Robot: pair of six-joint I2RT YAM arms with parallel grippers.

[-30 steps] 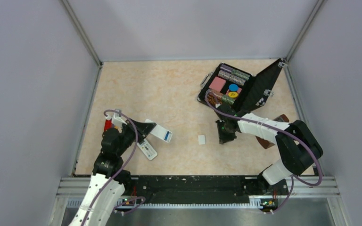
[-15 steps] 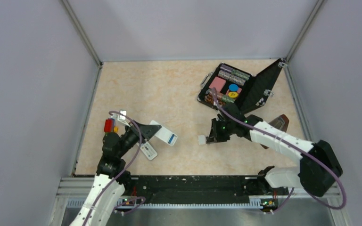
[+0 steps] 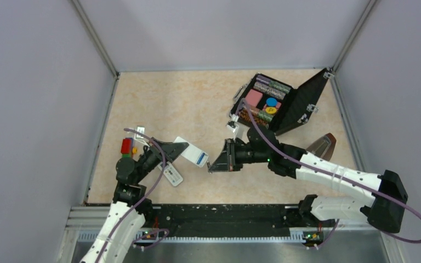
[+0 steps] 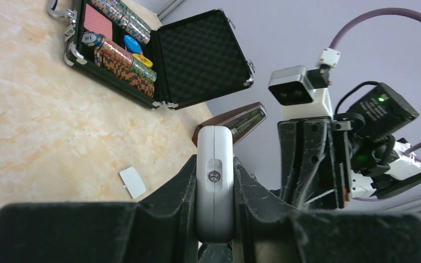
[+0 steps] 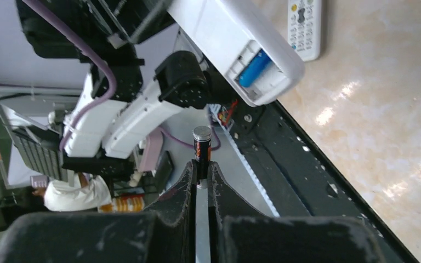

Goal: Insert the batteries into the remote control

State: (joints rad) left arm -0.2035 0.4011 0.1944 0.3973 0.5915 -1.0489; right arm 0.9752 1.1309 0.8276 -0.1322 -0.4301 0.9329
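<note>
My left gripper [image 3: 181, 149] is shut on the white remote control [image 3: 193, 154] and holds it above the table, plain back up. Its battery bay is open, with one blue battery [image 5: 255, 67] seated inside. In the left wrist view the remote [image 4: 214, 143] stands edge-on between the fingers. My right gripper [image 3: 211, 166] is shut on a small dark battery with an orange mark and silver tip [image 5: 202, 143]. It hovers just right of the remote's open end, apart from it. The white battery cover [image 4: 133, 182] lies on the table; the right arm hides it in the top view.
A second white remote [image 3: 171, 175] lies face up under the left arm. A red block [image 3: 126, 146] sits at the left. An open black case of poker chips [image 3: 295, 107] stands at the back right, with a brown object [image 3: 322, 144] near it.
The right arm has swung left, from over the battery cover to just beside the held remote. The left gripper has moved the remote slightly to the right.
</note>
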